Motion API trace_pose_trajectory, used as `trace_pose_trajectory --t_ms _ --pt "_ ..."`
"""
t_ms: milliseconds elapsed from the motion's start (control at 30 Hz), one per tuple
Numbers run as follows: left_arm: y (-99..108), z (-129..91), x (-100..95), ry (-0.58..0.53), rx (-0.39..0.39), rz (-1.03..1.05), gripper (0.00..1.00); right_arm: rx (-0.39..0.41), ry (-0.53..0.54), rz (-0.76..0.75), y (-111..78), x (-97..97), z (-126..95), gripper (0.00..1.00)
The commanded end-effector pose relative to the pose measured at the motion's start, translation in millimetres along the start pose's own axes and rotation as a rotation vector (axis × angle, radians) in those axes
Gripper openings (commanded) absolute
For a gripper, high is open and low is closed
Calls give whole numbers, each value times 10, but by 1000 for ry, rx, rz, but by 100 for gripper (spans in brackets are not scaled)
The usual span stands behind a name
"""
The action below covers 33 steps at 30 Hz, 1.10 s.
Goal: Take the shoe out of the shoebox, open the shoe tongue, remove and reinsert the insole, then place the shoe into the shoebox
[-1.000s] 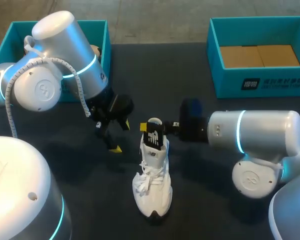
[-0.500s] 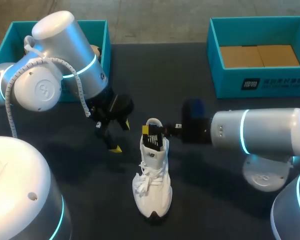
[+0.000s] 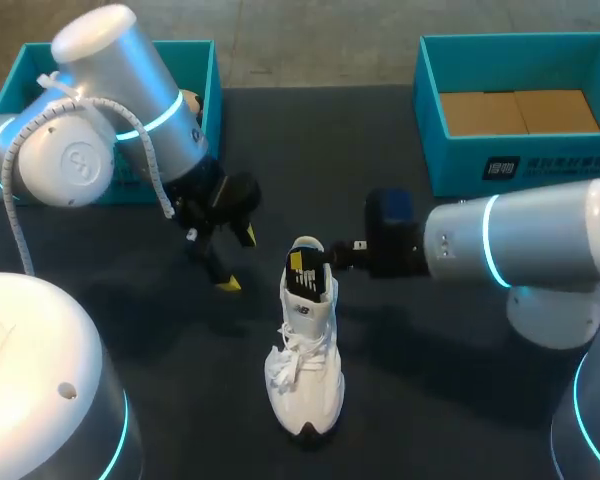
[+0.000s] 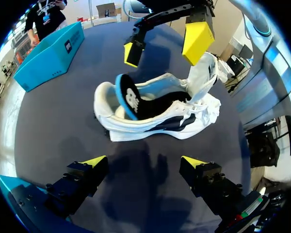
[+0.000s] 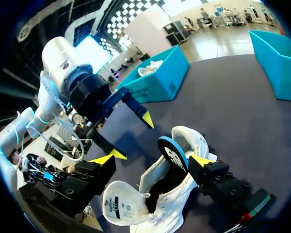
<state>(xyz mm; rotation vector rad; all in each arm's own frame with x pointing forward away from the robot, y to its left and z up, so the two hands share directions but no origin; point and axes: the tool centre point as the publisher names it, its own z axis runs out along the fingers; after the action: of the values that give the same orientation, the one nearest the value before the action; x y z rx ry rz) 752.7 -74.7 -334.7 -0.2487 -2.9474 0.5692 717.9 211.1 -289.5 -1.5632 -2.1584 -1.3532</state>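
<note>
A white shoe (image 3: 304, 345) stands on the dark table, toe toward me, laces loose and tongue (image 5: 117, 206) pulled forward. Its black insole (image 3: 301, 273) with a blue edge sticks up out of the heel opening. My right gripper (image 3: 310, 262) is open at the heel, its fingers above the shoe (image 5: 160, 194), not yet around the insole (image 5: 171, 152). My left gripper (image 3: 238, 260) hangs open a short way to the shoe's left, holding nothing. In the left wrist view the shoe (image 4: 155, 109) lies ahead of its fingers, with the right gripper (image 4: 165, 46) beyond it.
A teal shoebox (image 3: 520, 165) with a cardboard liner stands at the back right. Another teal box (image 3: 208, 90) at the back left is partly hidden by my left arm. Bare table lies around the shoe.
My left gripper has drawn back a little, up and to the left of the shoe. The right arm's body has swung outward to the right while its gripper stays at the heel.
</note>
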Motion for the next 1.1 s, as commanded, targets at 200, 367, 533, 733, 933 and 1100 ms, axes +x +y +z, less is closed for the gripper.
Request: trace_pose_trajectory --t_ms 200,367,533,733,933,1100 --pt "253 -333 -7 -6 -54 6 100 157 -95 42 106 44 -120 100" --pt "405 -478 -28 12 -44 29 100 201 -169 58 107 98 -124 100" --pt "557 -693 -68 29 -22 88 100 238 -214 67 99 146 -114 100" --pt "745 -918 -86 78 -28 203 100 247 -225 54 115 213 -153 100" --pt "770 -960 -105 83 -26 213 100 247 -225 54 115 213 -153 100" --pt "770 -960 -105 83 -26 213 100 247 -225 54 115 213 -153 100"
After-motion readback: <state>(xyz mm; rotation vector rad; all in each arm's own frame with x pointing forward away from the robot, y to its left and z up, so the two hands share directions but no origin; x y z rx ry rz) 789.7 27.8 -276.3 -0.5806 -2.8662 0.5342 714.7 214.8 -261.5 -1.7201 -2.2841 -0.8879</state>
